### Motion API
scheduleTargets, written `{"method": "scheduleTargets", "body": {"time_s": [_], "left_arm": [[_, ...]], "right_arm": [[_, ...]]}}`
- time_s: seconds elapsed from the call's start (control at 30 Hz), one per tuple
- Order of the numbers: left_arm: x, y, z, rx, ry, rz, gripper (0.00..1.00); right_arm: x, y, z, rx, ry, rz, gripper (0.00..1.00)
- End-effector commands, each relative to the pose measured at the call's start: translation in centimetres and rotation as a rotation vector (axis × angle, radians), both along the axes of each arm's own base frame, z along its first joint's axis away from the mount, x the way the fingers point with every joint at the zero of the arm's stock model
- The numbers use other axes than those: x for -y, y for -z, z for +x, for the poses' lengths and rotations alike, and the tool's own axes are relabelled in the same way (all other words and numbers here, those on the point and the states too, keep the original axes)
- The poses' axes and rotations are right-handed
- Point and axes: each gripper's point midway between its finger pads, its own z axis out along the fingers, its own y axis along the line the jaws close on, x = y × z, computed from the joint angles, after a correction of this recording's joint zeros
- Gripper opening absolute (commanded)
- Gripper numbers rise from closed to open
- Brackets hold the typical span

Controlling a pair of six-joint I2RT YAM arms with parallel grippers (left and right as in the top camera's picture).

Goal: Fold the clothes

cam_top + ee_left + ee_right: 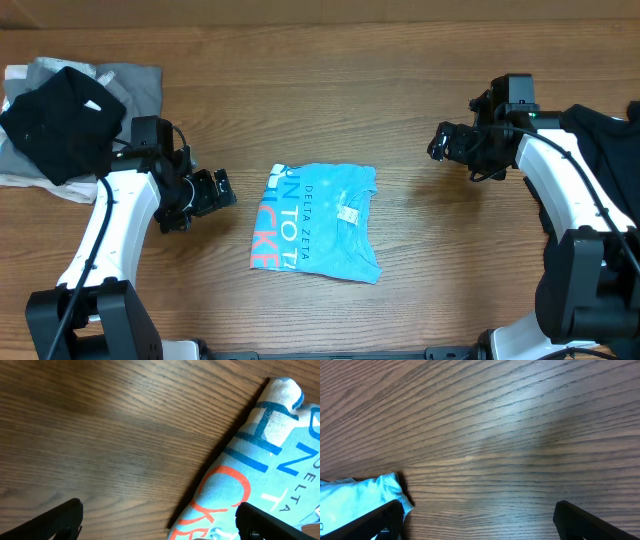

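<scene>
Blue T-shirt (362, 496) corner by spread claw (477, 512)

This looks like a robot lab to me. My white and black left arm (105, 220) and right arm (560, 185) stand at the edge of a brown wooden tabletop (320, 70). A blue T-shirt (325, 222) and a heap of black and grey clothes (55, 125) lie on it. I cannot see the room around it.
</scene>
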Motion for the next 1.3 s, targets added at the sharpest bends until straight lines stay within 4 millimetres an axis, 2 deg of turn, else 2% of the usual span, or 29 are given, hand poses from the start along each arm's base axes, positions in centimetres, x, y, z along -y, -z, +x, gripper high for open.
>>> {"method": "scheduleTargets", "body": {"time_s": [0.0, 0.1, 0.27, 0.5, 0.9, 1.1, 1.27], "left_arm": [[0.1, 0.3, 0.3, 0.021, 0.043, 0.003, 1.0], [0.1, 0.2, 1.5, 0.067, 0.044, 0.003, 1.0], [0.3, 0.6, 1.8, 0.076, 0.079, -0.007, 1.0], [3.1, 2.5, 1.6, 0.027, 0.156, -0.181, 1.0], [3.3, 7.4, 1.0, -0.075, 0.227, -0.209, 1.0], [5.8, 8.4, 2.3, -0.009, 0.273, -0.38, 1.0], [6.9, 9.5, 1.7, -0.031, 0.297, -0.457, 0.99]], "right_arm": [[-0.1, 0.1, 0.1, 0.0, 0.003, 0.001, 1.0], [-0.1, 0.1, 0.1, 0.0, 0.003, 0.001, 1.0], [-0.1, 0.0, 0.2, 0.003, 0.003, 0.002, 1.0], [-0.3, 0.0, 0.2, -0.002, 0.024, 0.02, 1.0], [-0.3, -0.1, 0.4, 0.008, 0.024, 0.019, 1.0], [-0.3, -0.1, 0.5, 0.011, 0.024, 0.02, 1.0], [-0.3, -0.1, 0.5, 0.011, 0.024, 0.02, 1.0]]}}
